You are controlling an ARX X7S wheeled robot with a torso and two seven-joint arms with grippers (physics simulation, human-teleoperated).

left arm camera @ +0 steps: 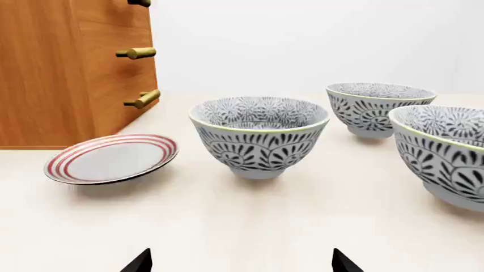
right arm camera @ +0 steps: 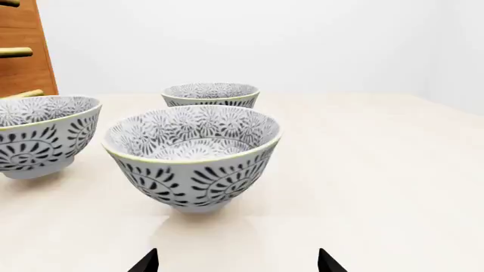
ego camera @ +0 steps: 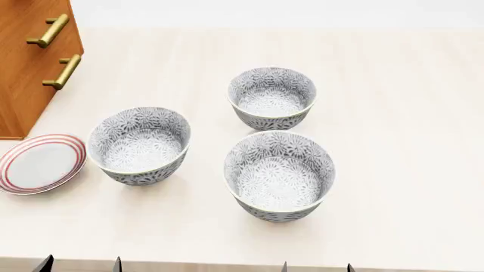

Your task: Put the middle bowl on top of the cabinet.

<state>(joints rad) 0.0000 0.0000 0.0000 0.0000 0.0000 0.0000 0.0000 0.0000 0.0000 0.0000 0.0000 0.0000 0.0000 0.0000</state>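
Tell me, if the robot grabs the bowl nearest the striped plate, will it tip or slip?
The bowl looks stiff and glossy, so probably slippery at the rim. Its small foot under a wide mouth might let it tip if pushed high. It stands upright, empty, so likely light.

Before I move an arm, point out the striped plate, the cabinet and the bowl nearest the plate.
Striped plate [ego camera: 38, 163]: head view, on its pale centre.
Cabinet [ego camera: 26, 68]: head view, on its wooden front beside the handles.
Bowl nearest the plate [ego camera: 140, 144]: head view, on its patterned inside.
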